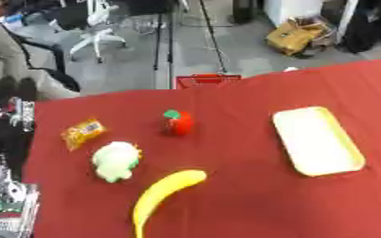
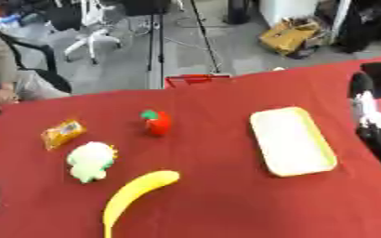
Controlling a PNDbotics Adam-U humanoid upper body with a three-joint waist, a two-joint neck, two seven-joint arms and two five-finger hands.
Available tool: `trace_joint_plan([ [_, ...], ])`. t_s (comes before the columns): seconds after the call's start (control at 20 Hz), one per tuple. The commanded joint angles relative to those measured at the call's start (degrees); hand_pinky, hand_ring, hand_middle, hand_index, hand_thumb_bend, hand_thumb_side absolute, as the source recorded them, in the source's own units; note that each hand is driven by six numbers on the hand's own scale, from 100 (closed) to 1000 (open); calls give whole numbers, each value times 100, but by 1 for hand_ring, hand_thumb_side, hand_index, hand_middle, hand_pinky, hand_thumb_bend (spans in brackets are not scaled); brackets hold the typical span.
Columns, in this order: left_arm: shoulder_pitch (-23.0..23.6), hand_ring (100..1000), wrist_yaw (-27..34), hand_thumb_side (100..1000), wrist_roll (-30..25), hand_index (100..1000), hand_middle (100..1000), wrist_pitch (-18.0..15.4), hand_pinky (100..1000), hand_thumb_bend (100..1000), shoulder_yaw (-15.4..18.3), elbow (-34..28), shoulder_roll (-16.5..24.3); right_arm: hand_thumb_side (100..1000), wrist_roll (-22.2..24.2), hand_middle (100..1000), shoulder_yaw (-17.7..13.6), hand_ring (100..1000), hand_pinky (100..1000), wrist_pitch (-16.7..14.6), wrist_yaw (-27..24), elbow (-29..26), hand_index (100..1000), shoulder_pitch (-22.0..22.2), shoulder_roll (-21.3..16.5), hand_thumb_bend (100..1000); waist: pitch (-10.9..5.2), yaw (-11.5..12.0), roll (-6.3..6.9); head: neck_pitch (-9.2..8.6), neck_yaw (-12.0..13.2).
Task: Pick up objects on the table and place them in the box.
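Note:
On the red table lies a shallow yellow box (image 1: 317, 140) at the right, with nothing in it. A red tomato-like toy with a green top (image 1: 177, 122) stands near the middle. An orange snack packet (image 1: 82, 133) lies at the left, with a white and pale green plush (image 1: 115, 160) just below it. A yellow banana (image 1: 164, 191) lies at the front. My right hand (image 2: 371, 116), black with white parts, hangs at the right edge beside the box and touches nothing. My left arm (image 1: 5, 139) shows dark at the left edge, off the cloth.
A red basket (image 1: 206, 80) stands behind the table's far edge. Office chairs, a tripod and a cardboard box stand on the floor beyond. The silver frame (image 1: 7, 200) at the lower left is part of my left arm.

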Motion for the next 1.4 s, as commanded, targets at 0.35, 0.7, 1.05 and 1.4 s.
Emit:
trace_joint_plan([
  [0.35, -46, 827, -198, 322, -209, 819, 743, 88, 585, 875, 63, -126, 101, 674, -12, 608, -23, 612, 600, -3, 6, -139, 736, -49, -79, 313, -46, -6, -106, -91, -24],
  [0.7, -42, 826, -194, 314, -69, 831, 745, 25, 581, 818, 69, -144, 97, 673, -6, 607, -21, 612, 600, -2, 16, -139, 736, -45, -78, 314, -43, -11, -99, -96, -24],
  [1.05, -115, 838, -1010, 344, -763, 867, 786, 735, 638, 813, -109, 249, 799, 673, 9, 607, -6, 612, 600, -4, 11, -139, 736, -46, -103, 313, -64, -33, -73, -84, -9],
  [1.4, -616, 833, -2733, 375, -3463, 904, 822, 1556, 727, 786, -580, 872, 1932, 673, 49, 607, 25, 612, 601, 0, 0, -139, 736, -22, -96, 312, -129, -55, -31, -77, 3],
])
